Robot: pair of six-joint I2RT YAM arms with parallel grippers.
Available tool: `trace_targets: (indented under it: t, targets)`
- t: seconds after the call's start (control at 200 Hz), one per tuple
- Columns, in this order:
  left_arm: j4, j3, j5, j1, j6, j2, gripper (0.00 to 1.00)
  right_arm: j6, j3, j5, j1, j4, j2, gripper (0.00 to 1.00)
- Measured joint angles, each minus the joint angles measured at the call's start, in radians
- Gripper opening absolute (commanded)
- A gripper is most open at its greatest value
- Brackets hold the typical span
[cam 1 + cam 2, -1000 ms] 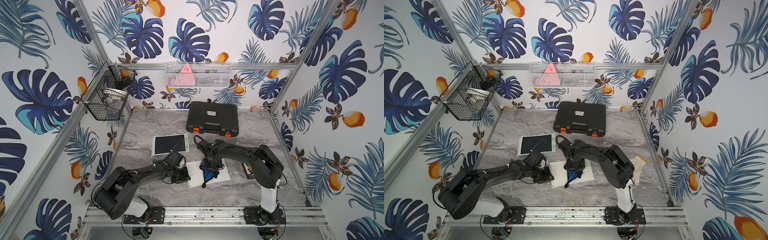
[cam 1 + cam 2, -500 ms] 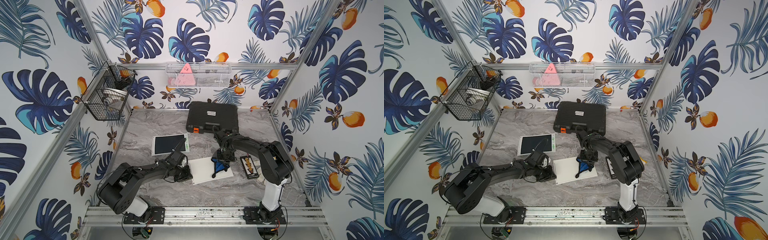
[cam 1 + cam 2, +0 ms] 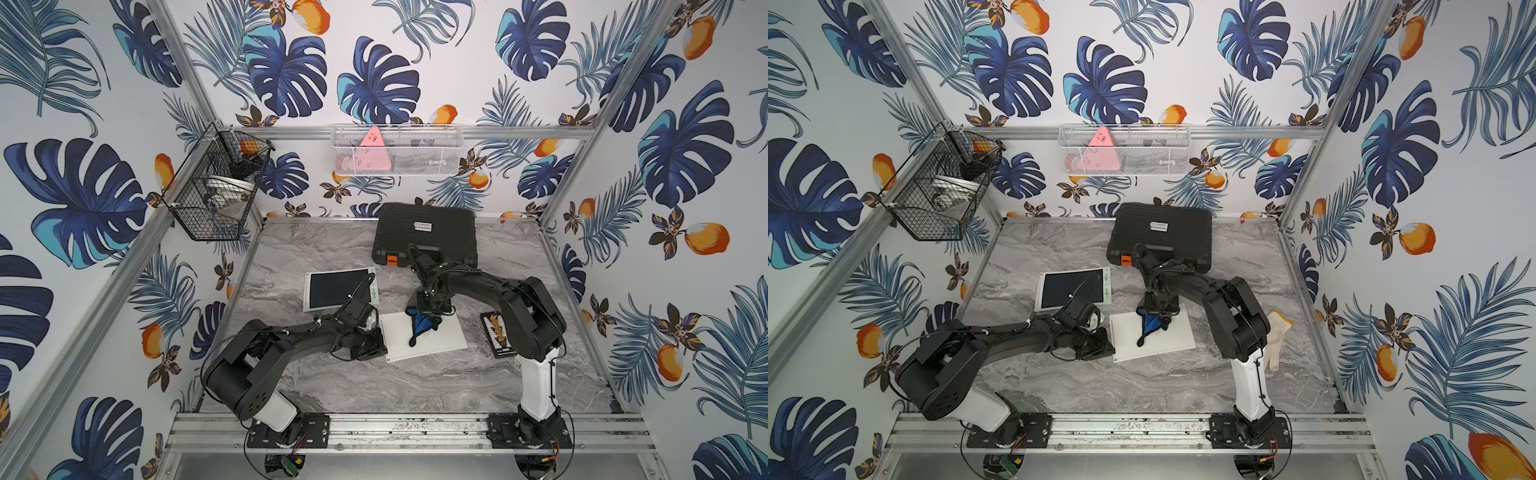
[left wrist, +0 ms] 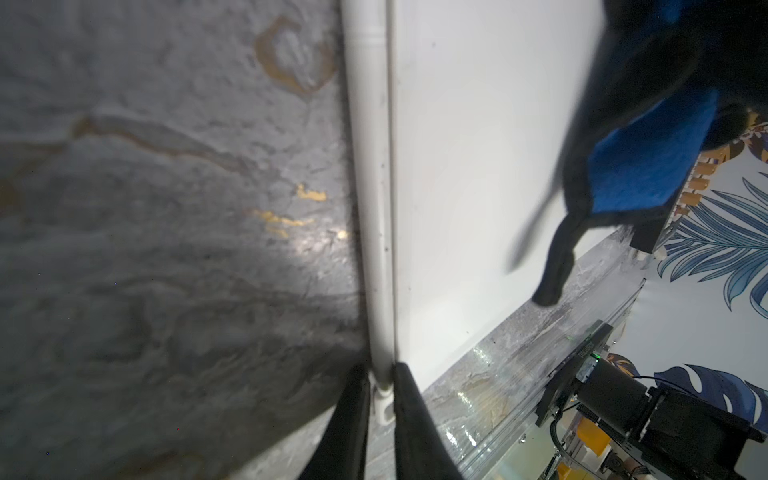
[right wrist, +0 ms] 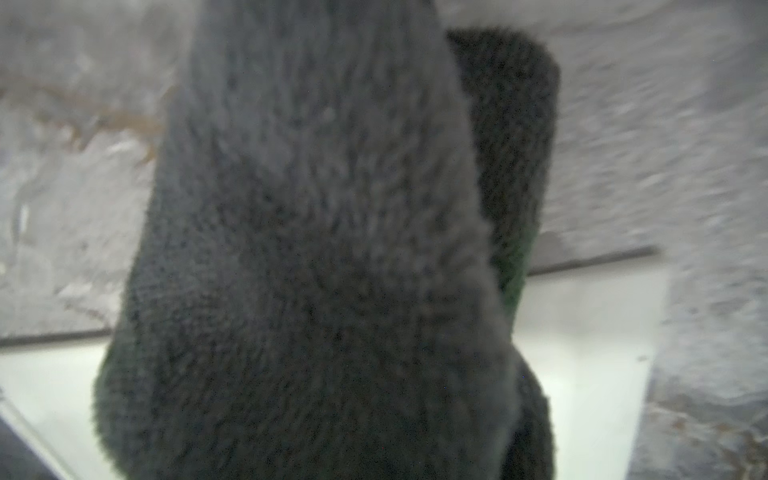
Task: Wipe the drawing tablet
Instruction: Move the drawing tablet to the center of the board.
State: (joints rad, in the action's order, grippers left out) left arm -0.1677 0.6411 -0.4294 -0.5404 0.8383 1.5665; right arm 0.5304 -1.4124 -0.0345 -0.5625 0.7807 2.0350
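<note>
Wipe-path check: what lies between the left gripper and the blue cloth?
Only bare surface of the white tablet, from the left gripper to the blue cloth; the left wrist view shows it.

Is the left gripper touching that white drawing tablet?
Touching: the left wrist view shows the left gripper clamping the white drawing tablet at its rim.

Two robot arms are here, the left arm (image 3: 299, 343) and the right arm (image 3: 490, 286). Tablets are two: one white tablet (image 3: 440, 338) and one dark-screen tablet (image 3: 336, 289). There is one cloth (image 3: 422, 324), one black case (image 3: 424, 232), one glove (image 3: 1278, 332) and one black strip (image 3: 500, 334). Baskets on the walls are two, a black basket (image 3: 212, 195) and a white basket (image 3: 415, 151) with one pink triangle (image 3: 372, 151) inside
</note>
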Motion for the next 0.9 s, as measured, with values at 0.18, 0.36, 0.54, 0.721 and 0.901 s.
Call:
trace_targets:
  t: [0.18, 0.36, 0.54, 0.721, 0.901]
  targets:
    - [0.038, 0.007, -0.004, 0.0, 0.0, 0.023, 0.19, -0.056, 0.041, -0.001, 0.151, -0.007, -0.032, 0.0]
    - [0.044, 0.039, -0.019, 0.001, 0.0, 0.056, 0.2, -0.087, -0.046, -0.04, 0.17, 0.065, 0.014, 0.0]
    - [0.011, 0.133, -0.018, -0.001, 0.001, 0.124, 0.23, -0.116, -0.153, -0.043, 0.172, 0.098, 0.037, 0.0]
    - [-0.015, 0.237, -0.02, -0.003, 0.001, 0.196, 0.33, -0.123, -0.217, -0.087, 0.173, 0.107, -0.106, 0.0]
    - [-0.035, 0.317, -0.038, -0.004, -0.005, 0.242, 0.4, -0.076, -0.152, -0.154, 0.178, 0.122, -0.296, 0.0]
